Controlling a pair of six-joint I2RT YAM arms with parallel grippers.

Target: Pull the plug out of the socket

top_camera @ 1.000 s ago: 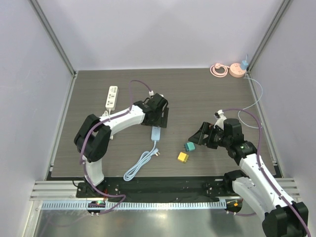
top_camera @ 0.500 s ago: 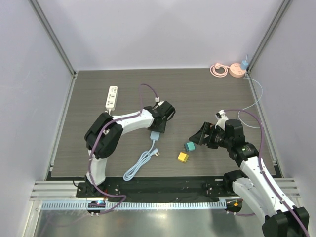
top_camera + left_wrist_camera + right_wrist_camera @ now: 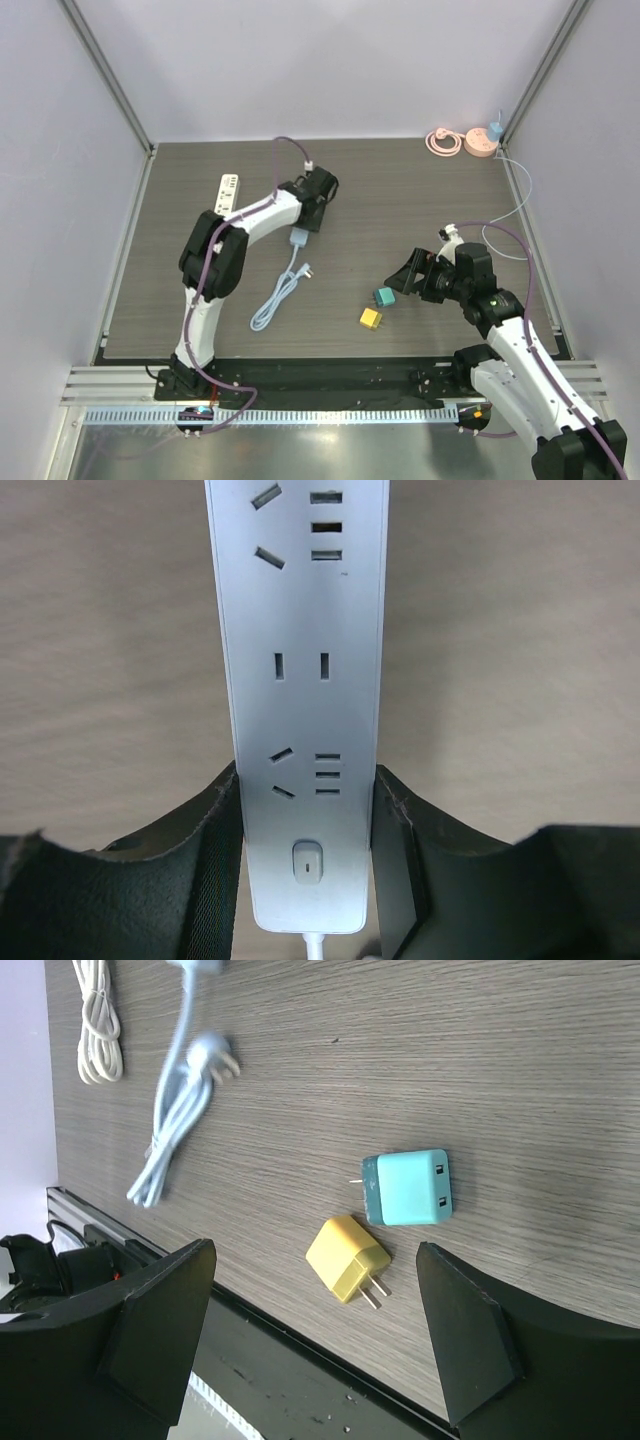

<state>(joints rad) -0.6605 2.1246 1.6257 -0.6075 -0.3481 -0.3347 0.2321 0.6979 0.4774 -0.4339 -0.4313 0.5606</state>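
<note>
My left gripper (image 3: 305,780) is shut on the cable end of a pale power strip (image 3: 300,670), one finger on each long side. Its sockets all show empty. In the top view this gripper (image 3: 308,215) holds the strip (image 3: 298,237) over the middle of the table, and the strip's cable (image 3: 270,308) trails toward the front with its plug (image 3: 306,270) lying free. My right gripper (image 3: 315,1250) is open and empty above a yellow plug (image 3: 347,1258) and a teal adapter (image 3: 408,1188), which lie loose on the table.
A second white power strip (image 3: 228,196) lies at the back left. A pink socket reel (image 3: 462,142) sits in the back right corner, and a thin white cable (image 3: 520,215) runs along the right edge. The black front rail (image 3: 330,375) runs along the table's near edge.
My left gripper has carried the pale strip toward the back left, dragging its cable and plug along. The right arm, the yellow plug and the teal adapter have not moved.
</note>
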